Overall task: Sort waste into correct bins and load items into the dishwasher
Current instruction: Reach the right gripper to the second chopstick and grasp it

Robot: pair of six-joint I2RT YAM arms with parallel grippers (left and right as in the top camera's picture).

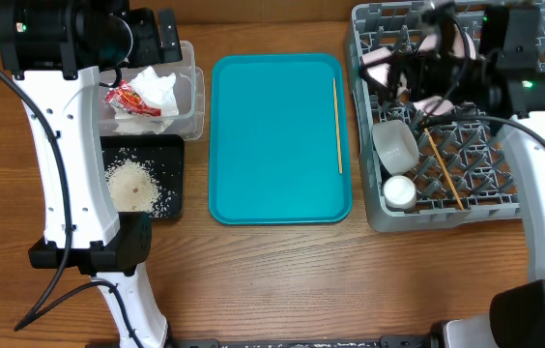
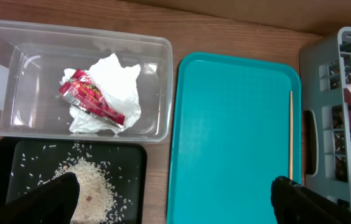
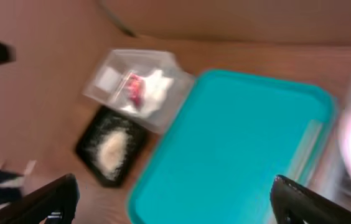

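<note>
1. So, the left gripper [image 2: 174, 183] hangs above the tub end of the table, fingers spread wide with nothing in them.
2. Right gripper [image 3: 174, 183] is spread wide and empty too, though that view's blurry.
3. Napkin [image 2: 116, 81] and red wrapper [image 2: 88, 96] lie together in the clear tub [image 2: 157, 81]. The rice [image 2: 88, 186] is piled on the black tray [image 2: 7, 162] just beside it.
4. One chopstick [image 1: 337, 126] lies on the teal tray [image 1: 272, 135], along the edge nearest the dish rack [image 1: 504, 208]. The other chopstick [image 1: 444, 172] lies slanted in the rack near the bowl [image 1: 395, 145] and cup [image 1: 399, 190].

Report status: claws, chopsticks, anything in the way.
Left claw, right claw: open, empty. First chopstick on teal tray, rack side; second chopstick in dish rack. Nothing on the tray blocking it.
</note>
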